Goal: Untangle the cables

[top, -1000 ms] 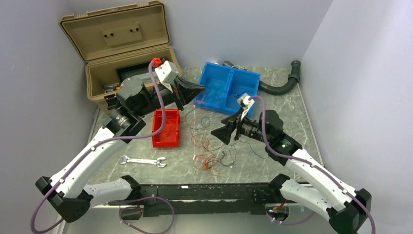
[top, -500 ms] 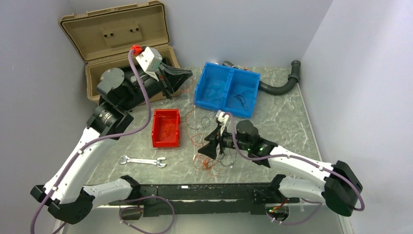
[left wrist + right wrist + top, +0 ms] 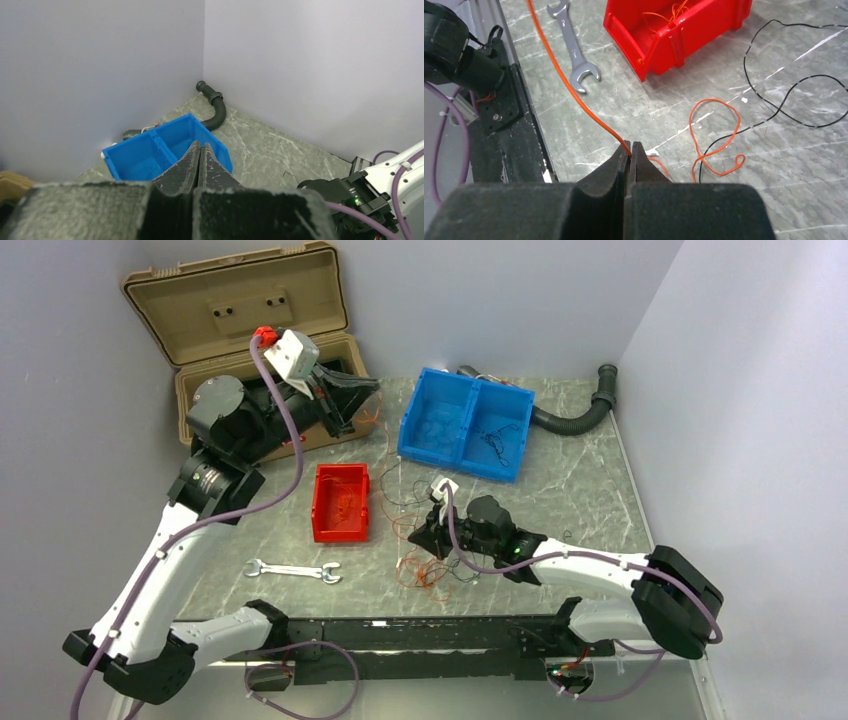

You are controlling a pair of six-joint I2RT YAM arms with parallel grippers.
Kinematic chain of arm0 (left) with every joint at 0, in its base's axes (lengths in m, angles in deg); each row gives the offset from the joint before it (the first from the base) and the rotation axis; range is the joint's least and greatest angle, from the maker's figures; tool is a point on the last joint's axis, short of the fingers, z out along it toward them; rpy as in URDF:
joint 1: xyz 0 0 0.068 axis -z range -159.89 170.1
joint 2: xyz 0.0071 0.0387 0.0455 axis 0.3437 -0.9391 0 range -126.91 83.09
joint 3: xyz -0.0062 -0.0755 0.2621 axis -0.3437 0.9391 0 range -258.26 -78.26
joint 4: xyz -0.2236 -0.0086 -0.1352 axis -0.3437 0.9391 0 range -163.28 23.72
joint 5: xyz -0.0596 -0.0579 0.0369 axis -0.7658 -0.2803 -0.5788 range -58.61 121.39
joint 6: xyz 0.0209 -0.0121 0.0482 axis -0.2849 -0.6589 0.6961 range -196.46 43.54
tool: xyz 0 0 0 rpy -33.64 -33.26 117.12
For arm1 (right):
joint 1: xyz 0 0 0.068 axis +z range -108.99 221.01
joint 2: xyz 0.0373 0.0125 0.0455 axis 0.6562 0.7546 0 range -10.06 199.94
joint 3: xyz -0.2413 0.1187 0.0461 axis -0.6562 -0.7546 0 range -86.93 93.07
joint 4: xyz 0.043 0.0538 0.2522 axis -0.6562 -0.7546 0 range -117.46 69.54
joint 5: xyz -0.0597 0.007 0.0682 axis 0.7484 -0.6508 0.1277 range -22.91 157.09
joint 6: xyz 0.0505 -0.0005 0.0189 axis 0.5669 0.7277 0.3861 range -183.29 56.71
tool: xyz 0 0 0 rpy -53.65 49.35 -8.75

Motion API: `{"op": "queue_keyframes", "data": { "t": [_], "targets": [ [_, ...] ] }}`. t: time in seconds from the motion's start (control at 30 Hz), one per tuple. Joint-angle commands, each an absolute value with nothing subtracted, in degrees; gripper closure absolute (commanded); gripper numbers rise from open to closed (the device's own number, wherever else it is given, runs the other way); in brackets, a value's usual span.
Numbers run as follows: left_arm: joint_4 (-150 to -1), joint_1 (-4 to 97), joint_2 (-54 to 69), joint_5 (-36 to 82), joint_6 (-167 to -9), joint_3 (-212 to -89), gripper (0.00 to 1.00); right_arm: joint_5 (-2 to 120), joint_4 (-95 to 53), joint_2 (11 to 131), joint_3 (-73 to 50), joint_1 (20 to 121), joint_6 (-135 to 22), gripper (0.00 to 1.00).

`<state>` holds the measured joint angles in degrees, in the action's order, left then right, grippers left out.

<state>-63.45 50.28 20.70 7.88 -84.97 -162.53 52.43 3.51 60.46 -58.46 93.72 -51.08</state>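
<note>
Okay, right hand is low over the bench near the front middle, fingers pinched tight on one orange-red strand of the cables. Right wrist view: right hand closed, and the strand leaves the fingertips and runs straight up-left, passing left of the wrench. Rest of the cables lie loose on the bench: an orange loop just right of the fingertips, and a black strand curving beyond it toward the red bin.

Top view: an orange-red and black tangle sits just in front of the right hand. More thin strands trail back between the red bin and the blue bin. Red bin has orange strands inside. Blue bin has two compartments, with dark strands in the right one.

Left hand is raised at the front right corner of the open tan toolbox, well apart from the right hand. Left wrist view: left hand fingers pressed flat together; cannot tell if a strand is caught between them. Blue bin and black ribbed hose lie beyond it.

The wrench lies flat on the bench in front of the red bin.
</note>
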Motion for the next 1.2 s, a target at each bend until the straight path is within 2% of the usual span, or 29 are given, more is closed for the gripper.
{"op": "queue_keyframes", "data": {
  "t": [0.0, 0.13, 0.27, 0.43, 0.6, 0.93, 1.17],
  "targets": [
    [-61.6, 47.6, 22.9, 7.3, -85.6, -163.6, 1.00, 53.0, 4.1, 56.6, -54.1, 94.0, -51.7, 1.00],
    [-61.9, 45.7, 26.5, 5.6, -87.7, -156.9, 1.00, 53.4, -3.6, 48.9, -47.0, 94.0, -52.8, 1.00],
    [-62.8, 45.6, 30.6, 3.1, -90.0, -147.8, 1.00, 56.1, -16.5, 45.2, -33.8, 93.9, -55.3, 1.00],
    [-62.9, 45.5, 34.1, 0.1, -92.5, -140.8, 1.00, 62.5, -32.4, 49.1, -12.4, 93.9, -56.9, 1.00],
    [-61.7, 45.6, 36.7, 0.2, -92.7, -140.9, 1.00, 59.6, -40.4, 53.9, 2.2, 94.0, -54.6, 1.00],
    [-61.8, 45.6, 37.6, -0.8, -92.0, -139.0, 1.00, 63.4, -38.8, 55.7, -3.3, 93.9, -50.7, 1.00],
    [-68.2, 45.5, 37.0, -6.7, -94.0, -136.6, 1.00, 66.9, -39.5, 57.2, -5.6, 93.9, -49.6, 1.00]
  ]
}}
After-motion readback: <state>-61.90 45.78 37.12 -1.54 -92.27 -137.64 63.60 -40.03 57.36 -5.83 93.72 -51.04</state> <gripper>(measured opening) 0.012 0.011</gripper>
